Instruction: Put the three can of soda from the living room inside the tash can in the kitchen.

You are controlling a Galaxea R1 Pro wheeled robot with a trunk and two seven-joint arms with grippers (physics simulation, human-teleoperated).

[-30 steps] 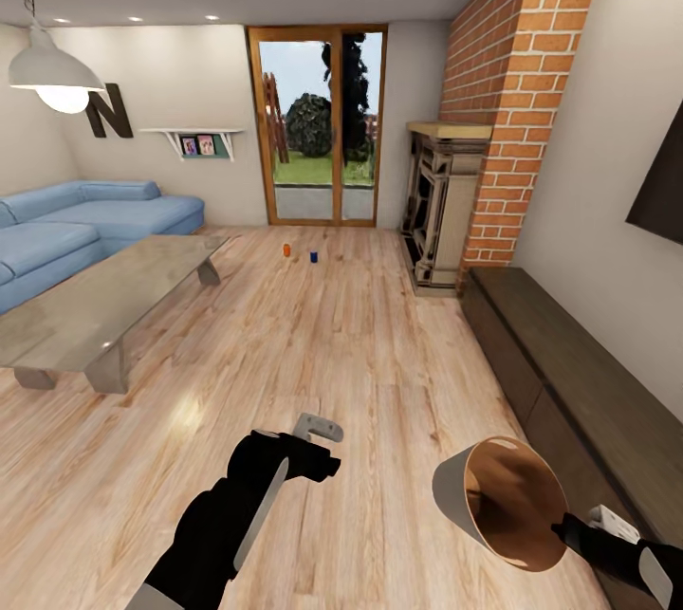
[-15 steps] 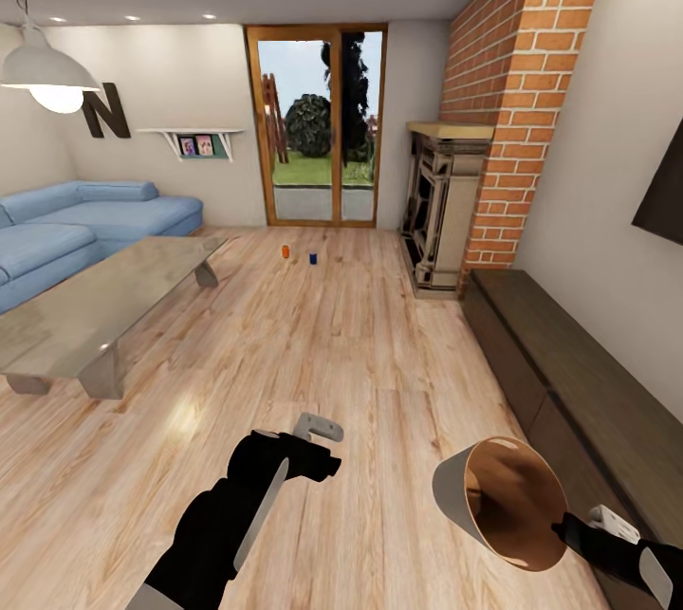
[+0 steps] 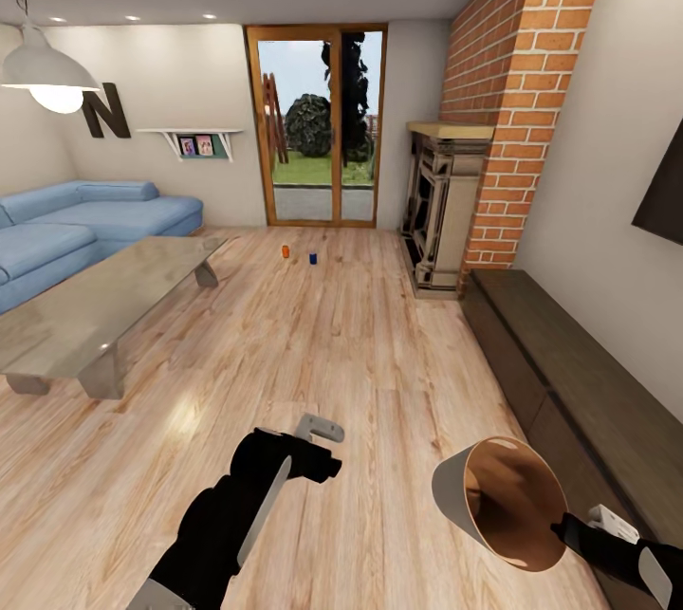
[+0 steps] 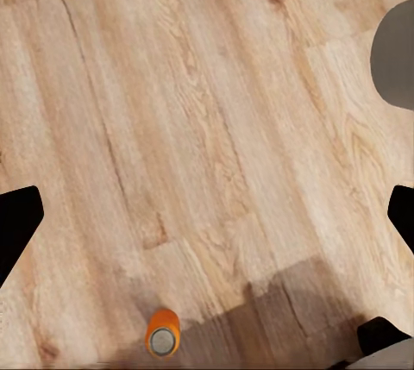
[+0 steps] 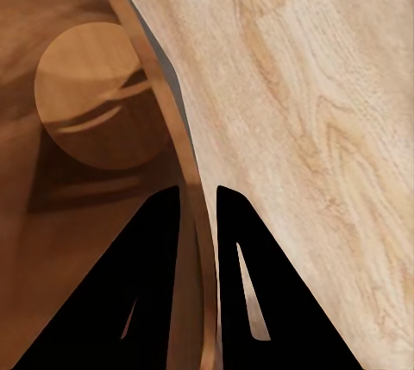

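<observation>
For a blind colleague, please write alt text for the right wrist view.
The right gripper is shut on the rim of the trash can, one finger inside its wood-brown interior and one outside. Beside the bin lies light wood floor.

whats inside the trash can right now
No cans: the trash can, held tilted by the right end effector pinching its rim, shows bare brown wall and round bottom. The part of the wall behind its fingers is hidden.
</observation>
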